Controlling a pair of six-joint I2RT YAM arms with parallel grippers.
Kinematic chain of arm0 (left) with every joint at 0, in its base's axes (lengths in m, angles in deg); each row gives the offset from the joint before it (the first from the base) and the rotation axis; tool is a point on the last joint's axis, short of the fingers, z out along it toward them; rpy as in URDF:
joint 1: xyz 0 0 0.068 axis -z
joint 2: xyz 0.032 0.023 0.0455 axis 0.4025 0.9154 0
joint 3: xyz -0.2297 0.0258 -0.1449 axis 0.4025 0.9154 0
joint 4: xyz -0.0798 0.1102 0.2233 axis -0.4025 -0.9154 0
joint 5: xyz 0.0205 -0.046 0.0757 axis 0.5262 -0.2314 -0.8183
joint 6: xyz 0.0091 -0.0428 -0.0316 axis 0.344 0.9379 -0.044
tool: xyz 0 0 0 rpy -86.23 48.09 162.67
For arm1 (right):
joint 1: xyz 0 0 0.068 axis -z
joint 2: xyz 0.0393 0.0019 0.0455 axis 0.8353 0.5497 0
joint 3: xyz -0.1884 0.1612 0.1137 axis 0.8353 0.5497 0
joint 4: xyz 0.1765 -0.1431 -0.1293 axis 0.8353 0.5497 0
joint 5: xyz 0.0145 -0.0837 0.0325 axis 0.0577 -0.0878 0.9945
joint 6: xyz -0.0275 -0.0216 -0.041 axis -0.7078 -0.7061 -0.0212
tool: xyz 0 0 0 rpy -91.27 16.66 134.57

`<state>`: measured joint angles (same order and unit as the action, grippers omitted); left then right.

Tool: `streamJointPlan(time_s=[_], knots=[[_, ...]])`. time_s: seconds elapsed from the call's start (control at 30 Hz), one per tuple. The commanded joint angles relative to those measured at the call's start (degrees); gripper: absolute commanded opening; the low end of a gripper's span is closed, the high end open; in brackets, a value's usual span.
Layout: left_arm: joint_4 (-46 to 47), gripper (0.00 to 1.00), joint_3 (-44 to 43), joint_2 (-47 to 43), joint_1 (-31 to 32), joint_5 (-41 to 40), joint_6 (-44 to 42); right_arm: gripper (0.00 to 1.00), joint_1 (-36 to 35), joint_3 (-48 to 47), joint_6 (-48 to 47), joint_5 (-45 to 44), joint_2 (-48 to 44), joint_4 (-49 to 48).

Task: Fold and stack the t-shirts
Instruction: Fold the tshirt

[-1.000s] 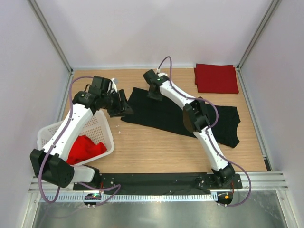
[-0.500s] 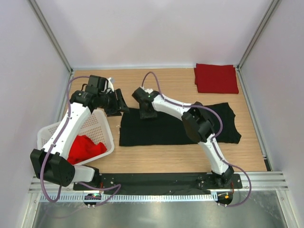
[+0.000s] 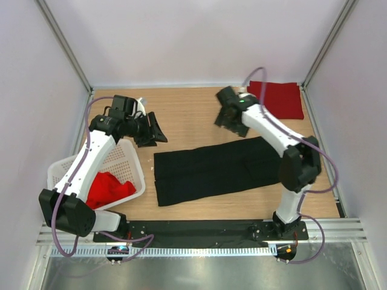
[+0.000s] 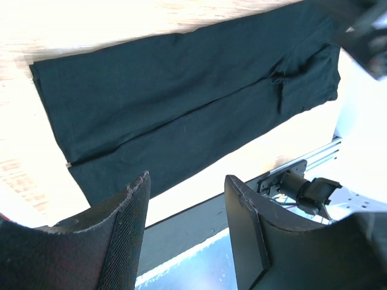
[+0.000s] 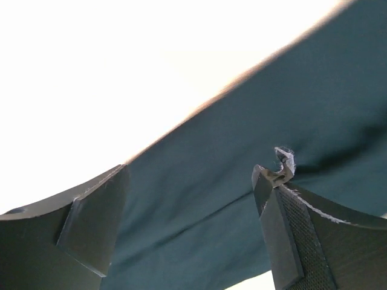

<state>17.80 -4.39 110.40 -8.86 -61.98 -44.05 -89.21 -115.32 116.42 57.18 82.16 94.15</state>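
We've got the black t-shirt (image 3: 211, 172) as a folded strip across the middle of the worktop (image 3: 193, 109), left claw (image 4: 187, 181) half open by the basket and right claw (image 5: 190, 181) spread beyond the shirt, both empty, guessing to grab it for the next fold.

The right hand (image 3: 225, 121) is pulling away from the black t-shirt (image 3: 211, 172). A second ago it was down on the cloth's far left part. Now it is hanging with its jaws spread, free of the shirt, toward the far right corner of the tabletop (image 3: 193, 109), just beside the folded red t-shirt (image 3: 277, 99). The black t-shirt is still lying slanted, but now the other way. It is lying doubled into a long narrow band, closer to the tabletop's near edge.
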Motion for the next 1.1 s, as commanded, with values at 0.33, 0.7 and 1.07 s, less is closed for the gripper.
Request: streamJointPlan(time_s=[0.33,0.7,1.07], knots=[[2.66,0.53,1.85,-1.16,-0.46,3.17,0.16,1.00,16.12,22.23,27.99,-16.45,-13.21,13.06],[1.17,0.53,2.03,-1.87,-0.72,2.73,-0.89,1.00,17.97,33.48,22.65,-13.30,-7.49,-9.06],[-0.76,0.53,-0.43,-0.55,-1.69,-0.79,-3.00,0.98,5.52,32.27,10.25,1.12,2.70,-27.37]])
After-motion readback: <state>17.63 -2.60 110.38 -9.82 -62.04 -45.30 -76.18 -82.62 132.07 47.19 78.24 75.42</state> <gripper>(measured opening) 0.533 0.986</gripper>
